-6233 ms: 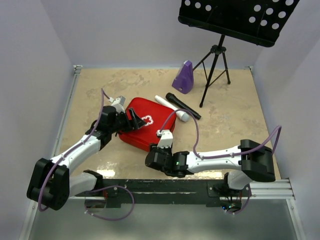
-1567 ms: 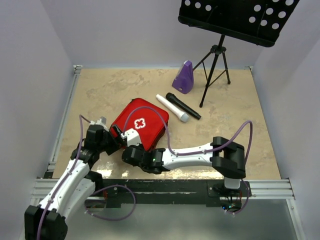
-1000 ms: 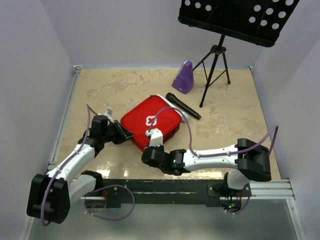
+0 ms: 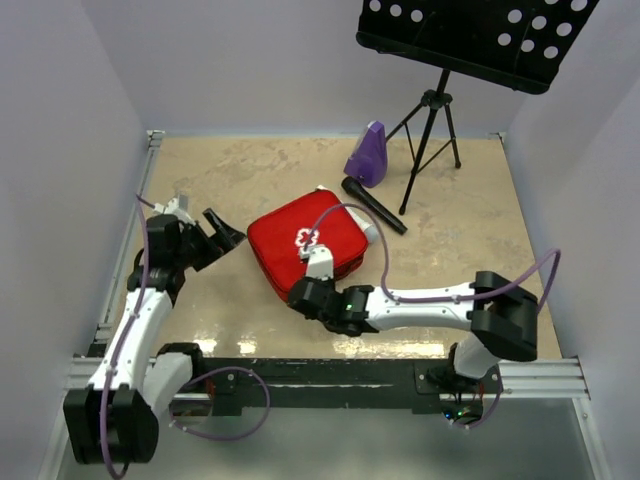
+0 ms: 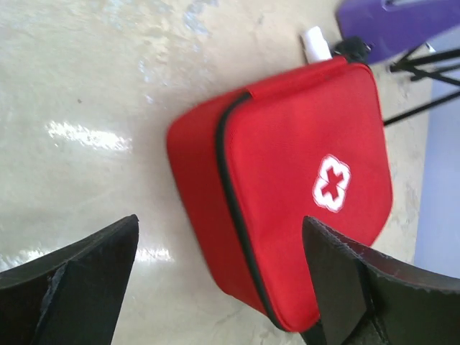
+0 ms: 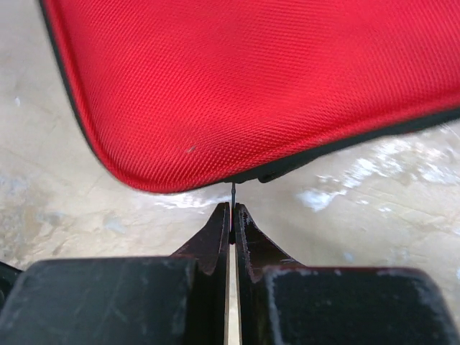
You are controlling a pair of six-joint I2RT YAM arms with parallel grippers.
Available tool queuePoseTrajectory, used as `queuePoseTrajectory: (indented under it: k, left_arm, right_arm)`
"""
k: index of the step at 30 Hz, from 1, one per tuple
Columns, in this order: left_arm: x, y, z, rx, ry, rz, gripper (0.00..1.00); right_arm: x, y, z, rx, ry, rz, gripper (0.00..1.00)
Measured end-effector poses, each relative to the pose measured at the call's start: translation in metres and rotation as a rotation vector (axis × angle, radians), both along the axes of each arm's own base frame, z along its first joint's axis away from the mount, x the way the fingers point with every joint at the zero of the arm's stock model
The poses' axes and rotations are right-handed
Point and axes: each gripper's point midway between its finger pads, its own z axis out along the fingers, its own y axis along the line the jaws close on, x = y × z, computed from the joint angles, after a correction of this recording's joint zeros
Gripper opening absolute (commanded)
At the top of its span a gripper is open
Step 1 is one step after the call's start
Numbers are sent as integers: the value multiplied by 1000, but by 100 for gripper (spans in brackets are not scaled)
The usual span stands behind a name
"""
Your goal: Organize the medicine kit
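Our medicine kit (image 4: 300, 235) is a square soft red case with a white cross on top and a dark zip line round the side. It's closed and lying flat about mid-table. Left gripper (image 4: 207, 220) is spread wide just left of it, holding nothing. Right gripper (image 6: 231, 210) is pinched together right at the case's near edge. Tabletop (image 4: 220, 170) is glossy beige marble-look with glare patches, and pale lavender walls (image 4: 250, 60) box us in.

Robotics lab cell: plain pale walls (image 4: 250, 60) box in a beige surface (image 4: 250, 170), robot arms (image 4: 430, 297) bolted at its near edge.
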Motion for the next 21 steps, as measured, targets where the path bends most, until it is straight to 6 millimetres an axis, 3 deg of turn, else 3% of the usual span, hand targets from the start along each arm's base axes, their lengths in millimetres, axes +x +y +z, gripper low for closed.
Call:
queuePoseTrajectory:
  k: [3,7,10,12,16,21]
  left_arm:
    - [-22,-10,8,-3,-48,-31,100]
    - [-47,-10,-5,8,-2,-12,100]
    - [-54,-7,-9,21,23,12,100]
    - [-55,-6,-13,23,43,20,100]
    - [-56,-11,-28,-7,95,9,98]
    - [-67,-33,-57,-76,163,-52,83]
  right_arm:
    - [-6,29,3,-54,-35,72,0]
    - [-10,81,12,-83,-78,172,0]
    - [-7,120,16,-92,-107,226,0]
    - [-4,135,17,-91,-119,242,0]
    - [-6,136,13,-101,-113,260,0]
    - [-11,116,4,-87,-90,244,0]
